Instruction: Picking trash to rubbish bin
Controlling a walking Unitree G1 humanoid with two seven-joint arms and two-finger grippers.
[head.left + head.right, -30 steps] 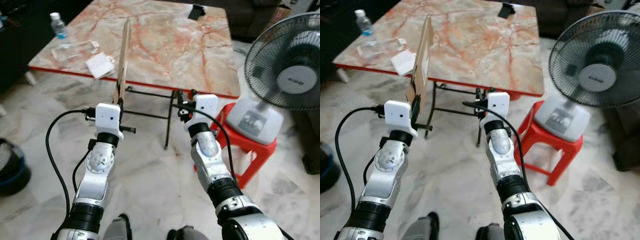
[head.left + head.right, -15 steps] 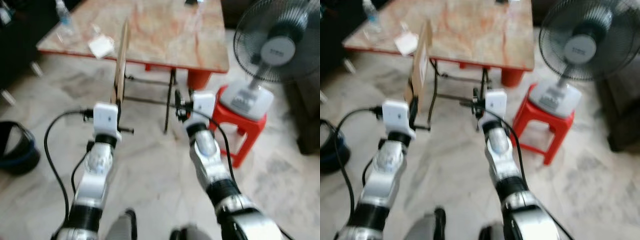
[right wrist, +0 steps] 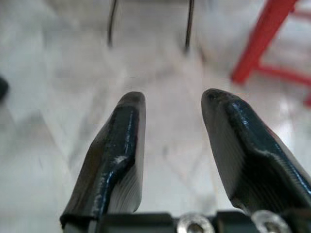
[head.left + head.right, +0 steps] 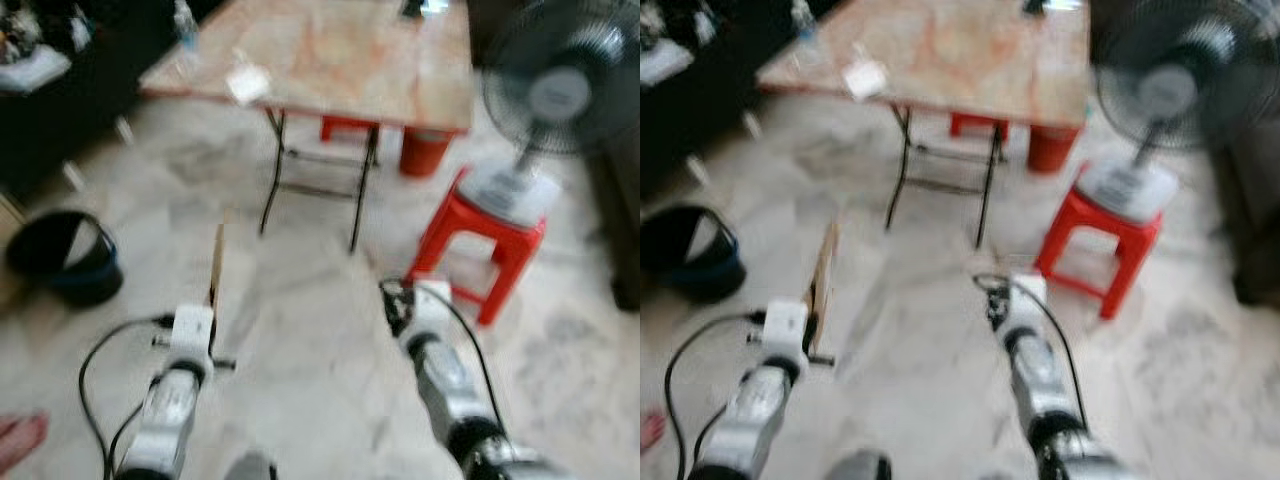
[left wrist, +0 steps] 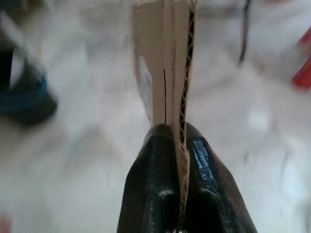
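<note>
Left wrist view, left claw (image 5: 177,145) pinching cardboard (image 5: 165,63), bin (image 4: 65,260) nearby

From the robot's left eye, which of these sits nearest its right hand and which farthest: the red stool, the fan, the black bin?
1. Red stool: just ahead of the right hand, slightly to its right.
2. Fan: standing on that stool, higher and farther back.
3. Black bin: far across the floor on the robot's left, beyond the left hand and its cardboard.

Pale marble floor (image 4: 300,340) with a black bin (image 4: 62,258), folding table (image 4: 330,60) and red stool (image 4: 478,235).
</note>
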